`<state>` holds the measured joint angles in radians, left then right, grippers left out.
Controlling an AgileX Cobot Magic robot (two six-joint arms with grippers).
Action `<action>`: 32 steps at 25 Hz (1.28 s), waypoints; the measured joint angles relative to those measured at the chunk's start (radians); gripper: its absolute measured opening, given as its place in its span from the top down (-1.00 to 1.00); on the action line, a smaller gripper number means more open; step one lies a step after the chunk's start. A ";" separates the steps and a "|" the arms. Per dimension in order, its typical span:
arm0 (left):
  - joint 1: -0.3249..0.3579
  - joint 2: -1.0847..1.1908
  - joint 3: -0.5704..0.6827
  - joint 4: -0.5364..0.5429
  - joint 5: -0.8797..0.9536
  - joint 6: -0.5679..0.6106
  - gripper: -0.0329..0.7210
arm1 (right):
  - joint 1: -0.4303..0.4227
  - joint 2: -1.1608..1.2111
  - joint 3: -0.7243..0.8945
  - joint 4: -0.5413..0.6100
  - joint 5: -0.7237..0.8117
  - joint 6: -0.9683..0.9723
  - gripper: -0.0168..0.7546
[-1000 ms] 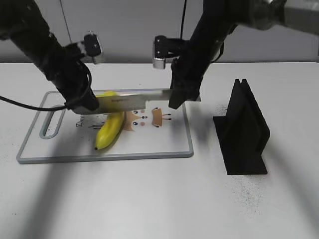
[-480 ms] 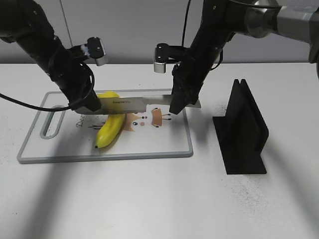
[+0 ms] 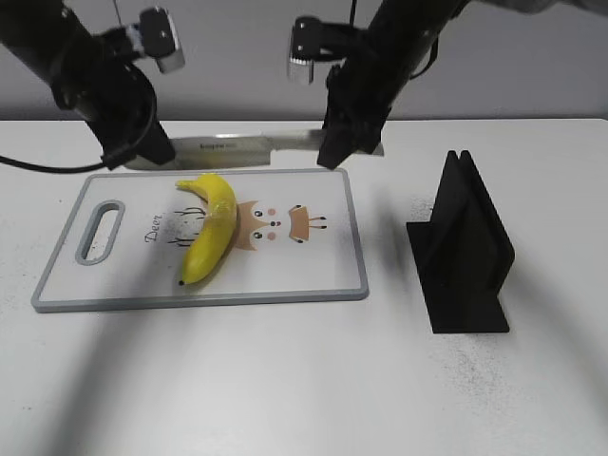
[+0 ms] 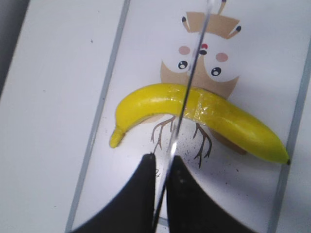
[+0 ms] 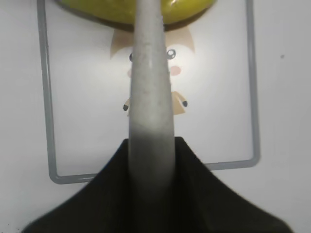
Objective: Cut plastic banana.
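The plastic banana (image 3: pixel 211 230) lies in one piece on the white cutting board (image 3: pixel 313 271), left of the deer drawing. A long steel knife (image 3: pixel 247 145) hangs level in the air above the board's far edge. My left gripper (image 3: pixel 142 152) is shut on the blade's left end. My right gripper (image 3: pixel 334 157) is shut on its right end. In the left wrist view the blade (image 4: pixel 187 92) shows edge-on, crossing over the banana (image 4: pixel 228 116) from between my left gripper (image 4: pixel 163 162). In the right wrist view the knife (image 5: pixel 150 87) is a grey bar running out from my right gripper (image 5: pixel 151 145) toward the banana (image 5: pixel 192 10).
A black slotted stand (image 3: pixel 464 249) sits on the white table right of the board. The board has a handle slot (image 3: pixel 100 231) at its left end. Cables hang behind both arms.
Both arms have lifted the knife straight up off the banana's middle, and it now hangs high over the board's far edge. The banana has not moved.
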<state>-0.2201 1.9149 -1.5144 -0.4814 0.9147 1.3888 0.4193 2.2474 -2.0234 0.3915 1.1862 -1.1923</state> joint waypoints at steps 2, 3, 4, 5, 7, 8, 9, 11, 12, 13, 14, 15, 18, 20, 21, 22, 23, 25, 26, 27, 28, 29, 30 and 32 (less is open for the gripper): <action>0.000 -0.069 0.000 0.006 0.020 -0.001 0.85 | 0.002 -0.050 -0.001 0.000 0.005 0.000 0.53; 0.000 -0.094 0.000 0.007 0.028 -0.002 0.85 | 0.003 -0.071 -0.002 0.002 0.007 0.000 0.53; 0.000 -0.119 0.000 0.008 0.035 -0.003 0.85 | 0.004 -0.086 -0.002 0.005 0.010 0.000 0.53; 0.000 -0.139 0.000 0.009 0.042 -0.003 0.85 | 0.005 -0.101 -0.002 0.007 0.013 0.000 0.53; 0.000 -0.163 0.000 0.003 0.050 -0.004 0.85 | 0.005 -0.123 -0.002 0.009 0.016 0.000 0.53; 0.000 -0.171 0.000 0.000 0.052 -0.004 0.85 | 0.006 -0.128 -0.002 0.009 0.017 0.000 0.53; 0.000 -0.174 0.000 -0.002 0.058 -0.004 0.86 | 0.006 -0.133 -0.002 0.009 0.020 0.000 0.53; 0.000 -0.175 0.000 -0.009 0.065 -0.004 0.86 | 0.006 -0.135 -0.002 0.008 0.024 0.000 0.53; 0.000 -0.175 0.000 -0.010 0.071 -0.005 0.86 | 0.006 -0.136 -0.002 0.008 0.026 0.000 0.53; 0.000 -0.175 0.001 -0.011 0.076 -0.007 0.86 | 0.006 -0.136 -0.002 0.008 0.029 0.000 0.53; 0.000 -0.175 0.001 -0.013 0.083 -0.009 0.86 | 0.006 -0.136 -0.002 0.008 0.032 0.000 0.53; 0.000 -0.175 0.001 -0.014 0.089 -0.011 0.85 | 0.006 -0.136 -0.002 0.008 0.035 0.000 0.53; 0.001 -0.176 0.001 -0.024 0.083 -0.024 0.66 | 0.006 -0.136 -0.002 0.010 0.044 0.005 0.53; 0.004 -0.182 0.001 -0.044 0.066 -0.034 0.32 | 0.006 -0.136 -0.002 0.017 0.046 0.019 0.54; 0.004 -0.185 0.001 -0.055 0.063 -0.040 0.07 | 0.006 -0.136 -0.002 0.017 0.046 0.029 0.54; 0.004 -0.191 0.001 -0.065 0.058 -0.050 -0.19 | 0.006 -0.136 -0.002 0.016 0.043 0.035 0.54; 0.004 -0.199 0.001 -0.072 0.042 -0.064 -0.41 | 0.006 -0.136 -0.002 0.015 0.042 0.040 0.54; 0.004 -0.220 0.001 -0.077 0.001 -0.097 -0.74 | 0.005 -0.136 -0.002 0.014 0.042 0.045 0.54; 0.004 -0.233 0.001 -0.077 -0.014 -0.106 -0.79 | 0.005 -0.136 -0.002 0.014 0.042 0.046 0.54; 0.004 -0.248 0.001 -0.077 -0.021 -0.115 -0.81 | 0.003 -0.136 -0.002 0.012 0.042 0.051 0.54; 0.005 -0.261 0.001 -0.074 -0.024 -0.132 -0.82 | 0.003 -0.136 -0.002 0.011 0.042 0.066 0.54; 0.005 -0.276 0.001 -0.069 -0.027 -0.157 -0.82 | 0.003 -0.136 -0.002 0.011 0.042 0.085 0.54; 0.005 -0.291 0.001 -0.054 -0.031 -0.189 -0.83 | 0.003 -0.136 -0.002 0.011 0.042 0.119 0.54; 0.005 -0.315 0.001 0.011 -0.039 -0.308 -0.83 | 0.003 -0.137 -0.002 -0.001 0.042 0.202 0.54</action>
<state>-0.2149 1.5996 -1.5137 -0.4705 0.8757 1.0809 0.4226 2.1104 -2.0252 0.3903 1.2278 -0.9906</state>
